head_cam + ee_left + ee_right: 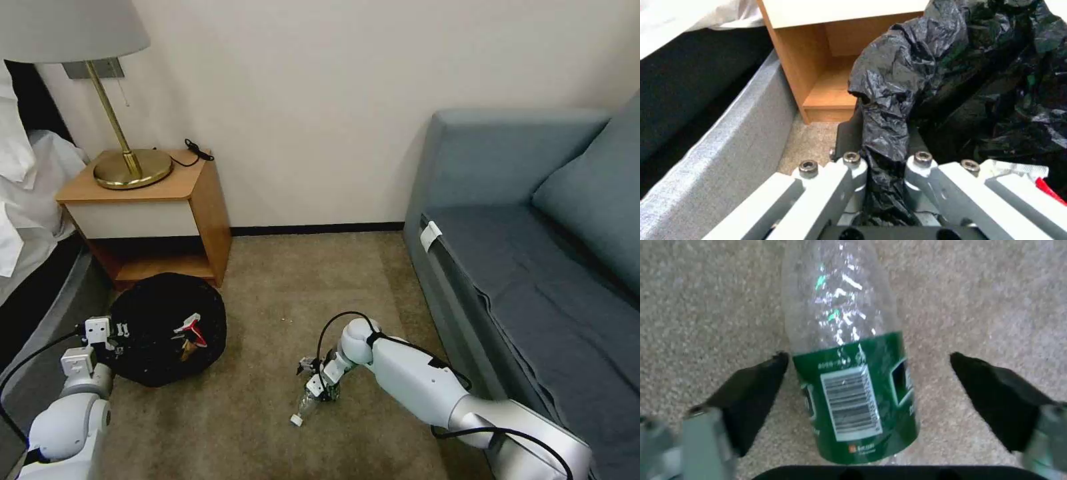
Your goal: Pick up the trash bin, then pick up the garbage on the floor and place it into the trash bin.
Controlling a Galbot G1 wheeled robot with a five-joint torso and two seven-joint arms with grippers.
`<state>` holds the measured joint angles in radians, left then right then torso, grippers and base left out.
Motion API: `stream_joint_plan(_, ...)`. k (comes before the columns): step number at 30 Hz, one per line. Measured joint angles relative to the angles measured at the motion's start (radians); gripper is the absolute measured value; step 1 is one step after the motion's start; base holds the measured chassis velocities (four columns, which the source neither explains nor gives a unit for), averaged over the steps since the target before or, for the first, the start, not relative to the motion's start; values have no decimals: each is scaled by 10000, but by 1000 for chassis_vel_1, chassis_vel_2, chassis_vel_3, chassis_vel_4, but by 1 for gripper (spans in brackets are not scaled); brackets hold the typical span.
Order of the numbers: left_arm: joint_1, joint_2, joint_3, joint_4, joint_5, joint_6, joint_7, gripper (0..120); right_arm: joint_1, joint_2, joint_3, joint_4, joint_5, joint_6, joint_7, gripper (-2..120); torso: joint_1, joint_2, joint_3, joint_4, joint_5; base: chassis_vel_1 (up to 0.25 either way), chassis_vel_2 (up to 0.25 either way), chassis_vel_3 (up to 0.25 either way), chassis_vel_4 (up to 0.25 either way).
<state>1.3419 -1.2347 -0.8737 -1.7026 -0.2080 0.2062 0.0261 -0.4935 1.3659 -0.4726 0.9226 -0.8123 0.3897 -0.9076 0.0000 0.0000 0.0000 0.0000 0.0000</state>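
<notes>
Low on the beige carpet (pixel 267 400), right gripper (pixel 867 380) with jaws released, spread to either side of the small clear plastic bottle with a green label (pixel 853 373), lying flat, one black pad touching its side, the other apart. Farther left, left gripper (pixel 882 160) clenched on the crinkly black bag at the rim of the small round trash bin (pixel 167 327), red-and-white litter inside. Beyond, a wooden nightstand (pixel 160 213) against the wall.
</notes>
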Motion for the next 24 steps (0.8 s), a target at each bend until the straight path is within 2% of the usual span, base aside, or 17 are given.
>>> stream_joint_plan(3, -3, 16, 0, 10, -12, -7, 0, 4, -14, 36, 58, -91, -44, 29, 0, 82, 0, 0, 0, 0, 0, 0, 0, 0, 0)
stream_joint_plan(5, -18, 38, 1, 32, -34, -8, 0, 4, -35, 88, 141, -187, -116, 65, -11, 72, 0, 0, 0, 0, 0, 0, 0, 0, 0)
stream_joint_plan(6, -18, 38, 1, 32, -34, -8, 0, 4, -35, 88, 141, -187, -116, 65, -11, 72, 0, 0, 0, 0, 0, 0, 0, 0, 0)
stream_joint_plan(9, -35, 69, 6, 40, -63, -9, 0, 4, -64, 126, 175, -205, -140, 67, -24, 55, 0, 0, 0, 0, 0, 0, 0, 0, 0)
stream_joint_plan(11, -35, 74, 7, 40, -69, -9, 0, 4, -66, 131, 179, -208, -141, 67, -24, 54, 0, 0, 0, 0, 0, 0, 0, 0, 0)
stream_joint_plan(12, -35, 89, 7, 41, -80, -9, 0, 4, -79, 148, 203, -215, -141, 67, -24, 45, 0, 0, 0, 0, 0, 0, 0, 0, 0)
stream_joint_plan(15, -33, 110, 7, 41, -93, -9, 1, 4, -85, 151, 226, -215, -141, 67, -24, 39, 0, 0, 0, 0, 0, 0, 0, 0, 0)
stream_joint_plan(17, -33, 128, 7, 41, -111, -9, 2, 4, -91, 147, 289, -190, -137, 70, -24, 28, 0, 0, 0, 0, 0, 0, 0, 0, 0)
stream_joint_plan(24, -34, 148, -3, 41, -141, -9, 5, 4, -57, 55, 684, 39, -18, 47, -32, 16, 0, 0, 0, 0, 0, 0, 0, 0, 0)
